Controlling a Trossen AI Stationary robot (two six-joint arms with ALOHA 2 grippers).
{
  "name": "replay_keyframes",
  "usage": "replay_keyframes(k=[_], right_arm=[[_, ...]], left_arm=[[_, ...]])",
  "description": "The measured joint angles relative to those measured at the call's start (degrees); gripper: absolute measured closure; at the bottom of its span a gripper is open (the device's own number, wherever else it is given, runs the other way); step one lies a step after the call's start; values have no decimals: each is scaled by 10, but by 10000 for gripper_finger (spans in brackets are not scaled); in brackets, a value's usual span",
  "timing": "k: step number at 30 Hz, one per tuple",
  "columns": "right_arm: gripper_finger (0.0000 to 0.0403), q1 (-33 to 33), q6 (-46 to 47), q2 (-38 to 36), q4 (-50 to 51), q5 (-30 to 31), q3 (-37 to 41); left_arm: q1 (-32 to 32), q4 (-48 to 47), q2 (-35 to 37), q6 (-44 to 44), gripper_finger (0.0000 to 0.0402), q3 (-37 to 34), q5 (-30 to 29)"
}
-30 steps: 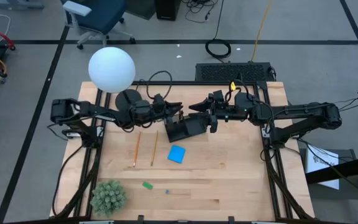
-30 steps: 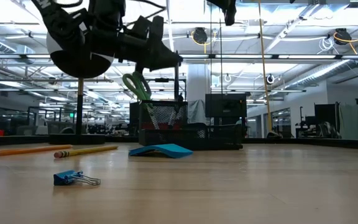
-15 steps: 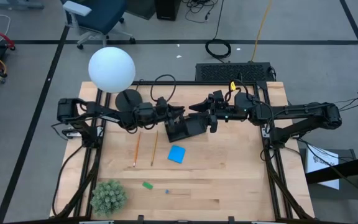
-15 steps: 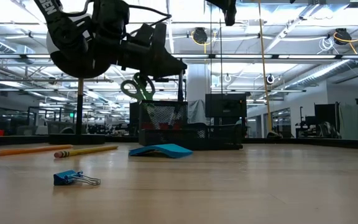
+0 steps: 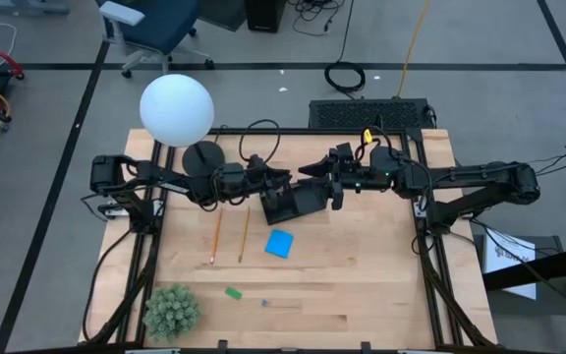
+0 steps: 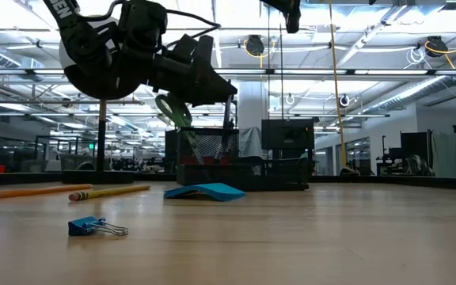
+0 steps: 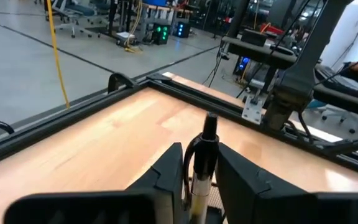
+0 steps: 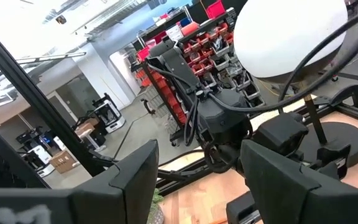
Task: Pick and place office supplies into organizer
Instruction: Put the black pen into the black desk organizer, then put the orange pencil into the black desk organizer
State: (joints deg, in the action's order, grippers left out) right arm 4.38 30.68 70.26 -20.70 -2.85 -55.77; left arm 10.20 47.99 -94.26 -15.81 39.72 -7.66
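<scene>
The left tool [image 5: 281, 179] has a black-capped pen between its fingers, just above the near end of the small black mesh organizer [image 5: 298, 202] on the wooden desk [image 5: 362, 285]. The pen points down across the tool's own axis, cap end at the fingers, and the organizer sits straight beneath. The right tool [image 5: 308, 170] hovers over the same organizer, fingers spread and empty.
</scene>
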Motion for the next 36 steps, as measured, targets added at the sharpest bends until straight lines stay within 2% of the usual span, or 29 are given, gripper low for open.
replay_keyframes(k=[9, 16, 19, 24, 29, 36], right_arm=[[186, 0, 1, 0, 0, 0, 0], [186, 0, 1, 0, 0, 0, 0], [186, 0, 1, 0, 0, -1, 0], [186, 0, 1, 0, -5, -1, 0], [186, 0, 1, 0, -5, -2, 0], [186, 0, 0, 0, -5, -3, 0]], left_arm=[[0, 2, 0, -40, 287, 0, -2], [0, 3, 5, -74, 247, 0, -3], [0, 29, 6, -93, 238, 0, 7], [-8, 73, 6, -103, 258, 4, 49], [-24, 72, 6, -90, 281, 15, 50], [-32, 72, 6, -86, 283, 16, 47]])
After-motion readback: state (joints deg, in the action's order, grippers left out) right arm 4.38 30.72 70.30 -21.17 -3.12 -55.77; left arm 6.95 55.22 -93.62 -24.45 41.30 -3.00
